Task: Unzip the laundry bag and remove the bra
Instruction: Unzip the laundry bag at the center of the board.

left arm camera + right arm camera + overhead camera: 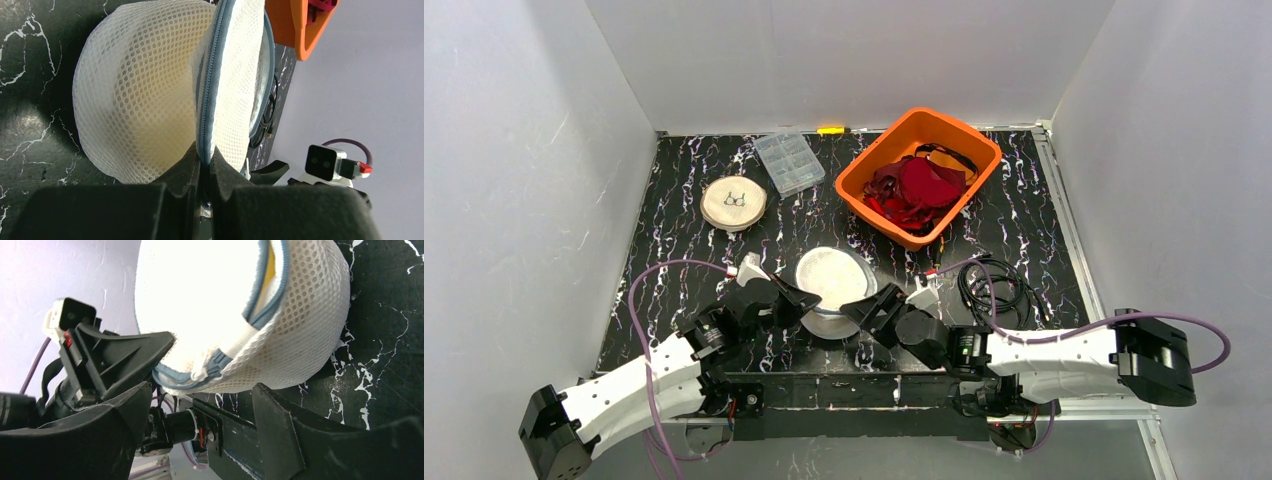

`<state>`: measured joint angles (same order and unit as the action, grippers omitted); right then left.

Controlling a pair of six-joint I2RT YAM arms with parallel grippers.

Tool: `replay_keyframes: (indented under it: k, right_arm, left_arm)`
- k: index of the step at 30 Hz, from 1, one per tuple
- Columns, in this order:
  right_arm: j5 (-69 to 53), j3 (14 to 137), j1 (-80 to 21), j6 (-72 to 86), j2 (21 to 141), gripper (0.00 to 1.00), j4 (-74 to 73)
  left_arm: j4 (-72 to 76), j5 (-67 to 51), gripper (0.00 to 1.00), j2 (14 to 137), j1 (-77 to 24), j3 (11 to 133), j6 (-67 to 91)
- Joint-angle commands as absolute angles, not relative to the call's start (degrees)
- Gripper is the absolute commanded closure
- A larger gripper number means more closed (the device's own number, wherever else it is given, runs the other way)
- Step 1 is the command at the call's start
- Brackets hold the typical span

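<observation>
Black claw fingers (180, 175) crowd the foot of both wrist views. Beyond them the marbled black tabletop (674, 200) carries everything. At its 1 o'clock sits an orange basin (886, 148) heaped with dark red garments (919, 182), probably the place meant for what comes out. The white mesh laundry bag (834, 275), domed, lies at 6 o'clock between the two arms, within reach of both. The left claw (204, 161) is pinched tight on the blue-grey zipper tape (207, 90) at the bag's 8 o'clock rim, seemingly to anchor the bag so it cannot slide while the zip runs. The right claw (200, 390) stands wide, holding nothing, just beside the bag's 4 o'clock side. The zip gapes partway; something pale yellow (272, 262), likely the bra, shows inside, not yet out.
</observation>
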<state>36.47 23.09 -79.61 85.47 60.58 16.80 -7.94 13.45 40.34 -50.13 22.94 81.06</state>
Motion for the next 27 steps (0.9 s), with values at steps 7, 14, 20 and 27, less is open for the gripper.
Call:
replay_keyframes:
  k: [7, 14, 20, 27]
  right_arm:
    - [36.1, 28.3, -77.7, 90.7, 70.6, 0.4, 26.1]
    - [34.2, 27.9, -76.5, 84.9, 70.9, 0.66, 29.3]
    - [33.9, 27.6, -76.4, 76.7, 64.4, 0.7, 21.1]
    - [18.7, 27.8, -67.8, 58.3, 53.7, 0.72, 6.7]
  left_arm:
    - [-7.7, 20.1, 1.0, 40.9, -52.3, 22.6, 78.2]
    - [-11.7, 20.2, 0.9, 40.1, -52.6, 23.9, 75.8]
    - [-20.6, 20.4, 0.48, 37.6, -52.6, 27.0, 71.1]
    - [-29.5, 19.5, 0.24, 35.6, -52.6, 29.4, 64.2]
